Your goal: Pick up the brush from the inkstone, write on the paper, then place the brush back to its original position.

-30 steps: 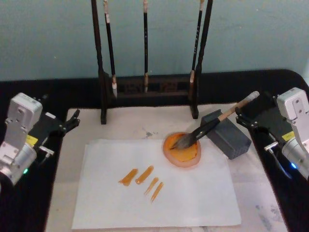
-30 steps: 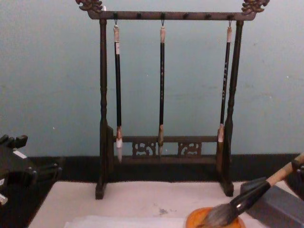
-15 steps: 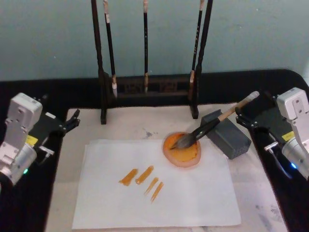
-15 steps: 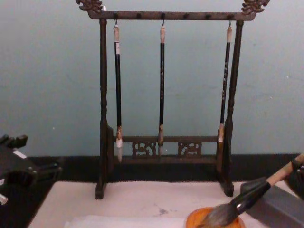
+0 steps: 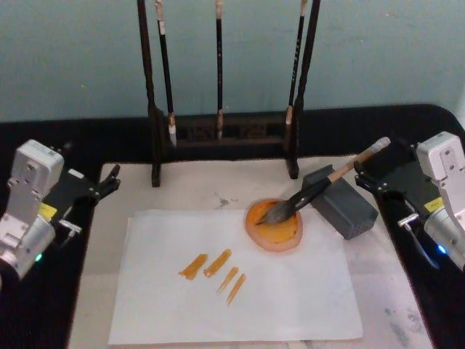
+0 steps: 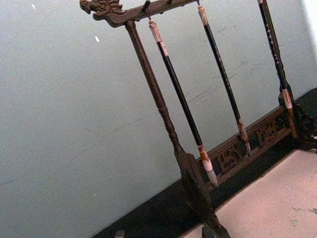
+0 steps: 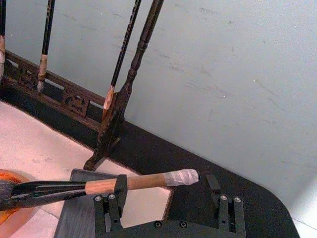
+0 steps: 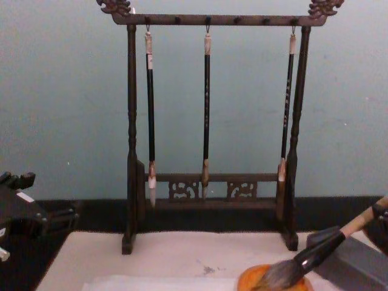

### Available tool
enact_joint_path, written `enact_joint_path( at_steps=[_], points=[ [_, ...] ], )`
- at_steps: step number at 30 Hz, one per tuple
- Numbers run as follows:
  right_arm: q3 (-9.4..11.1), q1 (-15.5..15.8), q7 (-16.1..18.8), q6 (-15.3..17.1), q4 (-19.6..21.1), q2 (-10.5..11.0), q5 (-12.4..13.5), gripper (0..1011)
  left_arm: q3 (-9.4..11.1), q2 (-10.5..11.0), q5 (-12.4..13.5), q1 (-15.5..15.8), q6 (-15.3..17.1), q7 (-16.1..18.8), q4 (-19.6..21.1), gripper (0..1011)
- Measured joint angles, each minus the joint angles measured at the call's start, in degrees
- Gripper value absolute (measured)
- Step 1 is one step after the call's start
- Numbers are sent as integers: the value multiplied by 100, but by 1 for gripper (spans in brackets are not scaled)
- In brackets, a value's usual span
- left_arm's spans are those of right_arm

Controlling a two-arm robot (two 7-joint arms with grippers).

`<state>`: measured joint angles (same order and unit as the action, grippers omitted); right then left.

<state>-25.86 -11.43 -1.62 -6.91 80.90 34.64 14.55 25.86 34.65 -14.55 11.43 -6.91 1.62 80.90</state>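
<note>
**Right tool [image 5: 365,178] wide open at the handle end of the brush [image 5: 320,187]; nothing held**

Right tool stands at the right side of the table [image 5: 73,138] with its jaws wide. In the right wrist view the whitish end of the brush lies between them. One finger [image 7: 120,191] crosses in front of the tan handle, and contact there cannot be confirmed. Left tool [image 5: 109,182] is parked at the left edge of the mat [image 5: 189,190], jaws apart and empty.

Position: the bristles rest in the inkstone [image 5: 280,236], which sits on the far edge of the paper [image 5: 290,298], right of centre. The shaft leans on the grey block [image 5: 352,211] just right of the dish. From there the handle rises to the far right, clear of the mat.

Handling, as judged:
- The brush looks light, with a stiff wooden shaft.
- The shaft is round and smooth, so it may roll or swivel in a two-finger pinch.
- The bristle head is soft and probably wet, so it will splay under pressure and may drip.
- The best hold is on the bare tan wood, below the whitish end and above the black section, and never on the bristles.
- A grip at the very end gives a long lever and a less steady tip.
- The inkstone is small and shallow, so a dragging lift could shift it.

Appearance: this brush is far thicker than the three slim brushes hanging on the rack [image 5: 218,138] at the far side. It has a tan handle, a whitish end, a black lower section and a bushy grey head. Four orange strokes [image 5: 214,267] mark the paper
</note>
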Motion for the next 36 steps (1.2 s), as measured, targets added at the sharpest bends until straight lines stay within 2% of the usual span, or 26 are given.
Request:
enact_joint_path(
  at_steps=[19, 21, 25, 26, 29, 30, 35, 36],
  points=[
    [0, 0, 0, 0, 0, 0, 0, 1000, 0, 0, 0, 0, 0, 0, 0, 1010],
    [96, 71, 100, 26, 75, 1, 139, 1000, 0, 0, 0, 0, 0, 0, 0, 1010],
    [398, 223, 479, 123, 177, -50, 789, 1000, 0, 0, 0, 0, 0, 0, 0, 1010],
    [533, 272, 677, 170, 195, -88, 1106, 1000, 0, 0, 0, 0, 0, 0, 0, 1010],
    [713, 334, 948, 265, 215, -145, 1540, 1000, 0, 0, 0, 0, 0, 0, 0, 1010],
    [826, 374, 1112, 347, 229, -184, 1801, 1000, 0, 0, 0, 0, 0, 0, 0, 1009],
    [1143, 522, 1534, 712, 336, -294, 2572, 1000, 1, 0, 0, 0, 0, 0, 0, 1010],
    [1262, 586, 1657, 873, 383, -335, 2849, 1000, 0, 0, 0, 0, 0, 0, 0, 1010]
  ],
)
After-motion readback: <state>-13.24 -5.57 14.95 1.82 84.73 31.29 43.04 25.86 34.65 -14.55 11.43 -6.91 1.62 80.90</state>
